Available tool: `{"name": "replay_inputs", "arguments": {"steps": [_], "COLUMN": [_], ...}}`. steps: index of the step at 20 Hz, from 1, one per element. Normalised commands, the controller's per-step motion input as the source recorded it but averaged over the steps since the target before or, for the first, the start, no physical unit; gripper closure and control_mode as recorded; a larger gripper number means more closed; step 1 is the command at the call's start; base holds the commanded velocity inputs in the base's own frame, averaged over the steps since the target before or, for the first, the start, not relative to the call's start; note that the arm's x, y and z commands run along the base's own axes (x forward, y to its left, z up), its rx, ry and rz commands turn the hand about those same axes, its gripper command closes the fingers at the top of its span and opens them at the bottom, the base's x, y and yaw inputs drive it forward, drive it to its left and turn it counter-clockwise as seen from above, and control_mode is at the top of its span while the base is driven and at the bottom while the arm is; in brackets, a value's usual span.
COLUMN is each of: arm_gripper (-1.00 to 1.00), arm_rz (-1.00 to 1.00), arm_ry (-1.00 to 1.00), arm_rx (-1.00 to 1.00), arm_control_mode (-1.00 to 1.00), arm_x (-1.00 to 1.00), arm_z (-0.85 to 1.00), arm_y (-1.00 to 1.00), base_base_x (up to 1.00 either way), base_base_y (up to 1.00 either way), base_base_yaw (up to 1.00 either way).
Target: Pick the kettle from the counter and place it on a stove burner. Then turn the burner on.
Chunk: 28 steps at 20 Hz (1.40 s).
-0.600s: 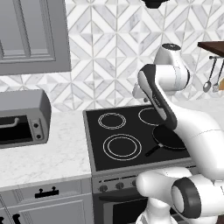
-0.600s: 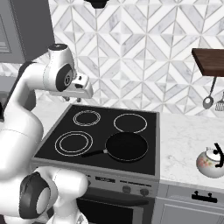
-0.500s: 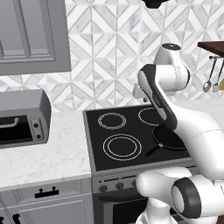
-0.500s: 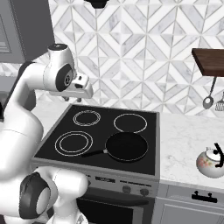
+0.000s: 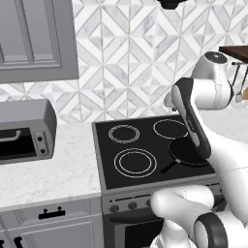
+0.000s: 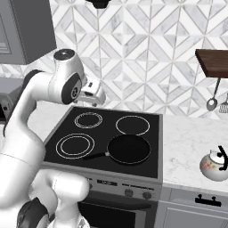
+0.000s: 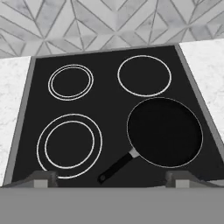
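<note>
Nothing done yet, judging by the layout: pick, place and switching on all remain. Kettle (image 6: 214, 164) standing untouched near the front edge of the counter (image 6: 187, 142), well to the right of the cooktop (image 6: 147, 167). Gripper (image 6: 95, 91) raised over the cooktop, fingers (image 7: 43, 178) spread wide, holding nothing. Control knobs (image 5: 130, 206) along the stove front. Stove burner (image 7: 70, 145) at the front left of the glass, bare; frying pan (image 7: 165, 131) on the front right ring. Toaster oven (image 5: 24, 131) on the left worktop. Behind, patterned tile backsplash (image 6: 147, 58), grey wall cabinet (image 5: 36, 38), wooden shelf (image 6: 213, 62) with hanging utensils (image 6: 213, 98).
</note>
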Motion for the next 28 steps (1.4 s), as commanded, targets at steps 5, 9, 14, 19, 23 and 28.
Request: {"name": "replay_inputs", "arguments": {"steps": [5,9,14,19,23,28], "arm_gripper": [-1.00,-1.00,-1.00,-1.00,-1.00,-1.00], "arm_rz": [-0.22,-0.18,-0.09,-0.11,-0.12,-0.10], "arm_ry": [-0.09,-0.05,-0.06,0.00,0.01,0.11], "arm_rx": [0.00,0.00,0.01,0.00,0.00,0.00], "arm_control_mode": [-1.00,-1.00,-1.00,-1.00,-1.00,-1.00], "arm_x": [-0.02,0.00,0.02,0.00,0.07,0.25], "arm_z": [-0.01,-0.08,-0.02,0.00,0.00,-0.22], "arm_y": [-0.98,-0.91,-0.86,-1.00,-1.00,-0.85], "base_base_x": [0.00,0.00,0.00,0.00,0.00,0.00], "base_base_y": [0.00,0.00,0.00,0.00,0.00,0.00], "base_base_yaw": [0.00,0.00,0.00,0.00,0.00,0.00]}}
